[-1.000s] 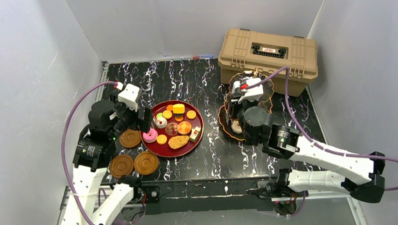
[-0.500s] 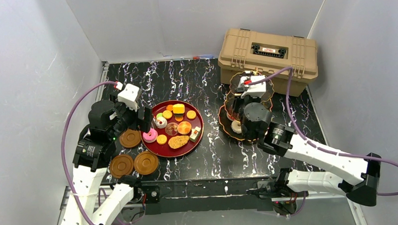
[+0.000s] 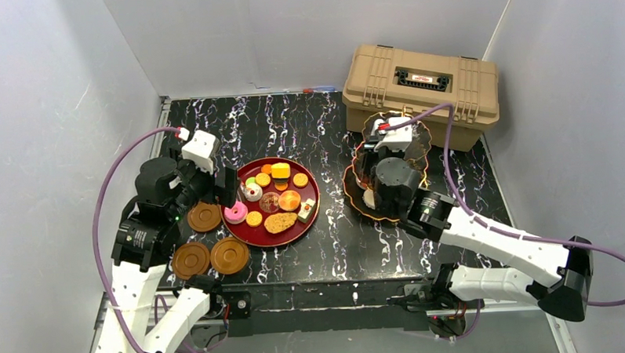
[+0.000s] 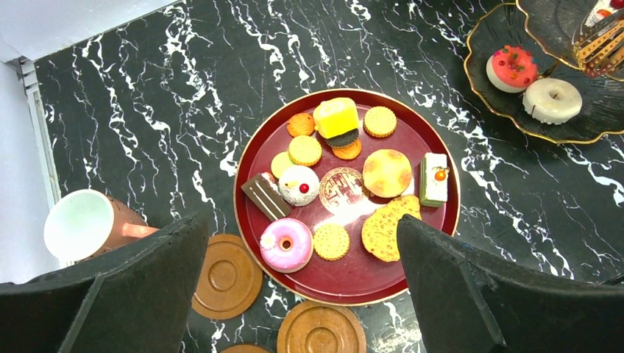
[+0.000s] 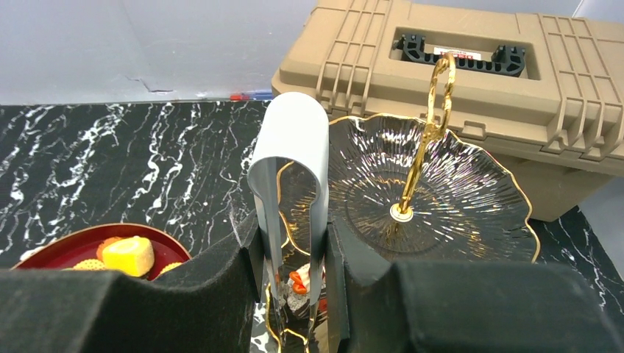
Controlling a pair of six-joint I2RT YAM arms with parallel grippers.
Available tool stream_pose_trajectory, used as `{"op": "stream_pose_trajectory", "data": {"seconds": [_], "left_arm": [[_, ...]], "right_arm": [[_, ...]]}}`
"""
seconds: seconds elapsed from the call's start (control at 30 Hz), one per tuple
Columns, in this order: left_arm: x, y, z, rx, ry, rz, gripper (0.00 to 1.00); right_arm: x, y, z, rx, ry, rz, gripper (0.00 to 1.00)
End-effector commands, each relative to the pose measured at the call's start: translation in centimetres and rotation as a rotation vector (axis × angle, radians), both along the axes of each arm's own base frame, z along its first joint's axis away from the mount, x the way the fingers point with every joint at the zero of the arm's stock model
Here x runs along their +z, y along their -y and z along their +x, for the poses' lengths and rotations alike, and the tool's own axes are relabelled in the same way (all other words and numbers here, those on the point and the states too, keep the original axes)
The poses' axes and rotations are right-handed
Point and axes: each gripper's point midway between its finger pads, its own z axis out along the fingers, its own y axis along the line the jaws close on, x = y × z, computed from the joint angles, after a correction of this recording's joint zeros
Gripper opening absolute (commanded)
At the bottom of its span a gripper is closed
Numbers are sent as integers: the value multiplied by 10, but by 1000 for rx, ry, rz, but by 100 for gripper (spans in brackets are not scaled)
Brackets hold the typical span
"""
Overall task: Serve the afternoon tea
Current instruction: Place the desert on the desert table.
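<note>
Two cakes, a red-topped one point(image 4: 512, 68) and a white ring point(image 4: 552, 100), lie on the bottom tier of the stand point(image 5: 456, 191), at three o'clock from the red tray point(image 4: 368, 283) where the other pastries point(image 4: 387, 173) wait. Over that stand my right gripper point(image 5: 291, 272), jaws pinching the metal tongs point(image 5: 291, 169), has edged toward twelve o'clock, so I judge another placement is under way. My left gripper point(image 4: 300, 235), jaws spread a shade wider now, hangs empty by the tray's nine o'clock rim.
</note>
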Motion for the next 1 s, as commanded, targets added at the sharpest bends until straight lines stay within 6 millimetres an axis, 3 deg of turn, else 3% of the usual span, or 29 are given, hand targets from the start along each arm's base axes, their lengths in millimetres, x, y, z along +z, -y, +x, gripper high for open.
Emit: {"op": "stream_pose_trajectory", "data": {"seconds": [0.0,0.27,0.6,0.97], "left_arm": [[13,-1,-5,2,21,-11,98],[13,-2,-4,8,23,-7,98],[15,-3,-2,10,31,1,98],[17,-4,-1,20,38,0,98]], "right_arm": [[27,13,-5,-9,51,109,23],[40,20,-12,23,48,102,29],[34,16,-13,45,29,84,40],[51,18,-14,67,48,50,44]]}}
